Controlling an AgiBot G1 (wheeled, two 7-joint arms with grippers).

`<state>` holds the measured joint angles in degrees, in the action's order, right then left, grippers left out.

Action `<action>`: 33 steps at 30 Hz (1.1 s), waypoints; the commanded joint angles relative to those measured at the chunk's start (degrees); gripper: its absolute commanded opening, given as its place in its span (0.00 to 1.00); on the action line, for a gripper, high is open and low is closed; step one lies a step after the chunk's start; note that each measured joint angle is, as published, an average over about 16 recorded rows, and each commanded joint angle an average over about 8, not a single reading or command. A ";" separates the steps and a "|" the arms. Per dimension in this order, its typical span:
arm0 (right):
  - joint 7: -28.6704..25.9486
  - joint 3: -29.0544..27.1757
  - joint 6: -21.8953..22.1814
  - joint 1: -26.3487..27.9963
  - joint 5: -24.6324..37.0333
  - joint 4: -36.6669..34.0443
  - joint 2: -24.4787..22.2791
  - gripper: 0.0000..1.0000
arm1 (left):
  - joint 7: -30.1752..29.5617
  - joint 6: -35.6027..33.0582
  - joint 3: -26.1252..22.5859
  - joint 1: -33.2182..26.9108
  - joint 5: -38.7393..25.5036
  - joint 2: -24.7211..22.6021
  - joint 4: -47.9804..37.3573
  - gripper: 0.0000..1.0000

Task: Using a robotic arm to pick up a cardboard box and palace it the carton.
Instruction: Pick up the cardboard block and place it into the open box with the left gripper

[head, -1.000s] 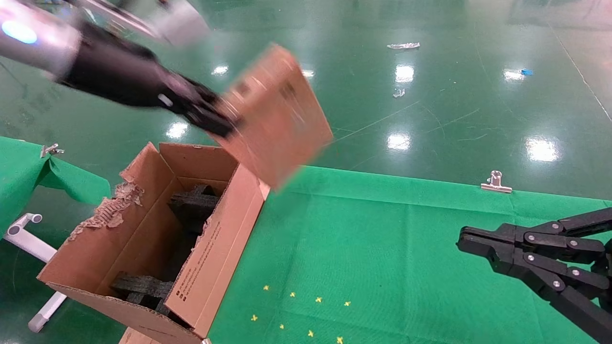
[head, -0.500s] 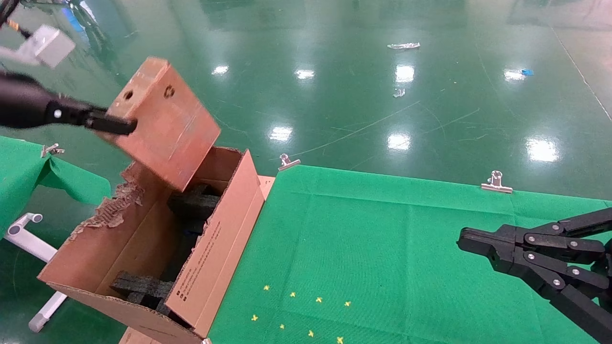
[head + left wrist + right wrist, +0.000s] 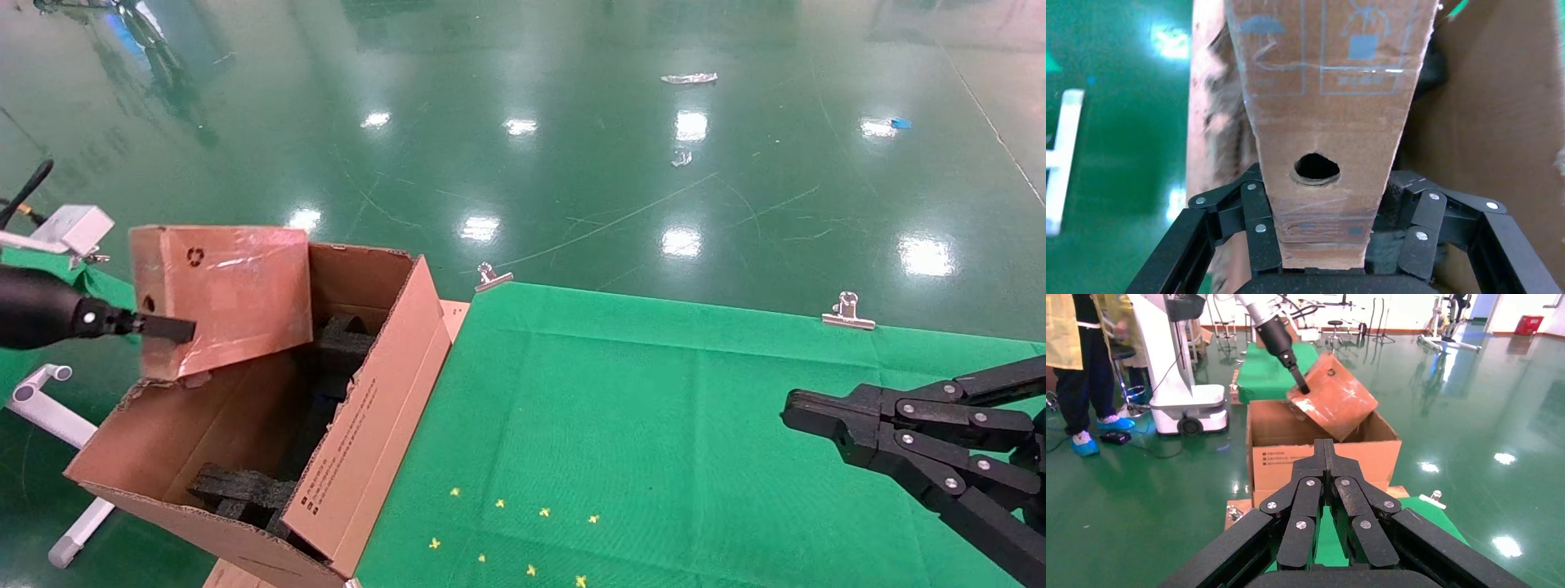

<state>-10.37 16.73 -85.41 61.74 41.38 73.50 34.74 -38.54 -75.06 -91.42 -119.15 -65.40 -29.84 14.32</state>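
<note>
My left gripper [image 3: 167, 328] is shut on the small reddish-brown cardboard box [image 3: 222, 296], which has a recycling symbol and a round hole. It holds the box tilted over the left wall of the large open carton [image 3: 368, 425], with its lower end down among the flaps. In the left wrist view the box [image 3: 1327, 128] sits clamped between the black fingers [image 3: 1260, 236]. Black foam pieces [image 3: 245, 494] lie inside the carton. In the right wrist view the box [image 3: 1333, 401] hangs over the carton [image 3: 1321, 456]. My right gripper [image 3: 788, 412] is shut and empty, parked over the green table at the right.
The green cloth table [image 3: 654, 425] is held by metal clips [image 3: 847, 313] at its far edge. A second green table [image 3: 33, 286] and a white frame [image 3: 49, 408] stand left of the carton. In the right wrist view a person [image 3: 1083, 367] and a white robot base [image 3: 1184, 410] stand beyond.
My left arm has swung the cardboard box leftward and down, from high above the carton's far right corner to low over its left side. The right arm has not moved.
</note>
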 commanded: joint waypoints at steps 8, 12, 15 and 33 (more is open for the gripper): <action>0.02 0.03 0.01 0.01 -0.02 0.00 -0.01 0.00 | 0.14 -2.86 -1.12 -0.25 -1.53 0.63 -1.48 0.00; 0.02 0.04 0.02 0.01 -0.03 0.00 -0.02 0.00 | 0.50 -6.09 -2.19 -2.56 -3.54 0.54 -0.89 0.00; 0.03 0.06 0.02 0.01 -0.04 0.00 -0.02 0.00 | 0.31 -7.51 -3.19 -4.49 -5.56 0.22 -0.44 0.00; 0.06 0.12 0.05 0.03 -0.08 0.00 -0.05 1.00 | -6.55 -6.88 -9.13 -6.18 -16.09 -4.63 2.50 0.00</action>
<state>-10.31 16.85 -85.36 61.76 41.30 73.50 34.69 -45.09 -82.00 -100.25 -124.88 -80.83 -34.26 16.83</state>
